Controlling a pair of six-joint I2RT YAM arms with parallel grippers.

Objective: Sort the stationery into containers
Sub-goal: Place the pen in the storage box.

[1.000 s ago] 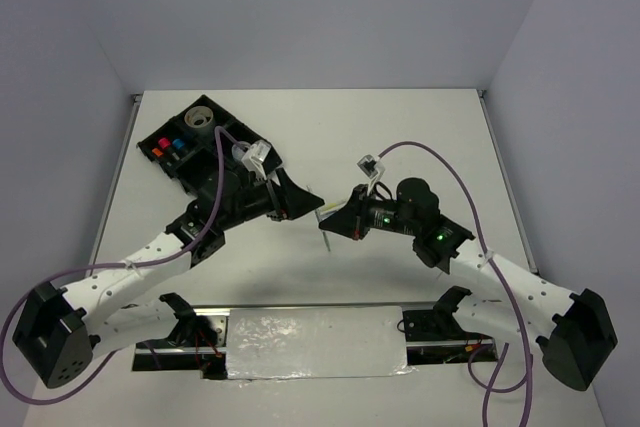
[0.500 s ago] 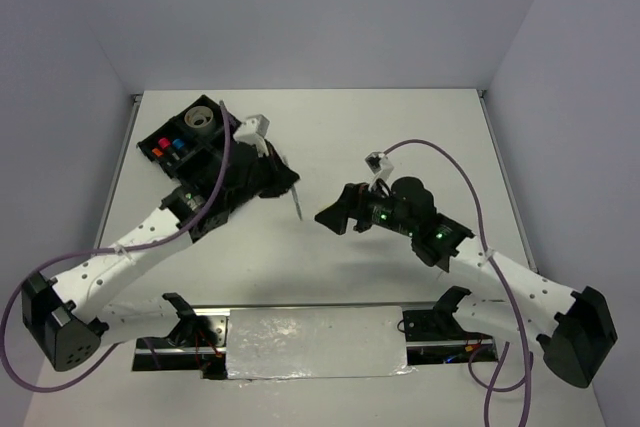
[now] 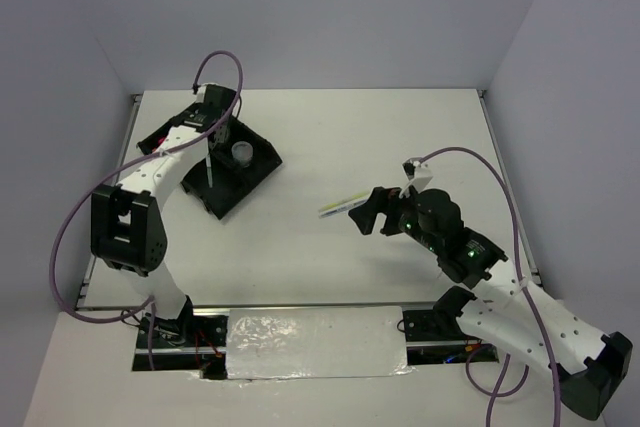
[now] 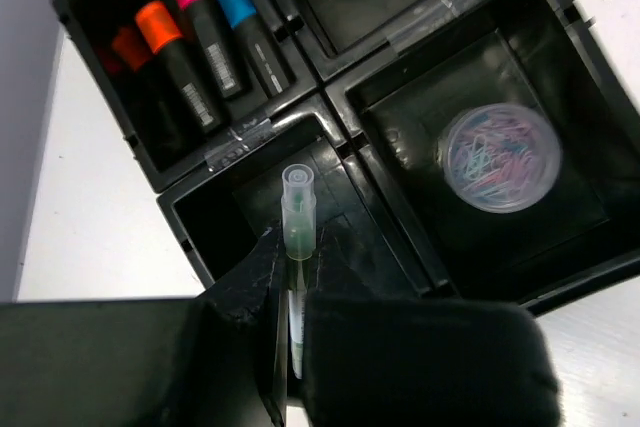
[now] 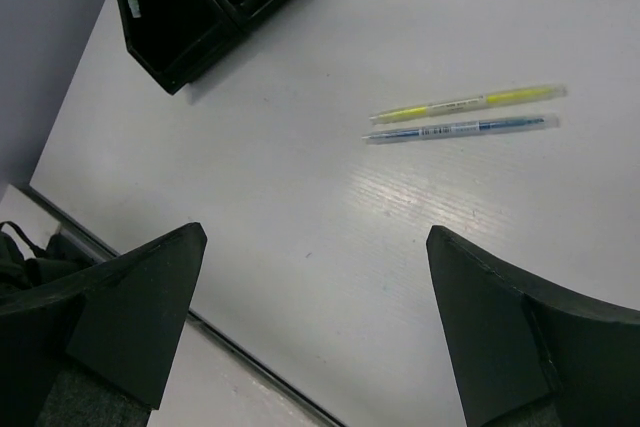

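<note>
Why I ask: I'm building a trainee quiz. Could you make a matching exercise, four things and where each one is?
Things:
1. highlighters
2. green pen
3. yellow pen
4. clip box

Places:
A. lying on the table
B. held in the left gripper
C. alone in a compartment of the tray
D. side by side in a tray compartment

Pairs: 1-D, 2-B, 3-A, 4-C
</note>
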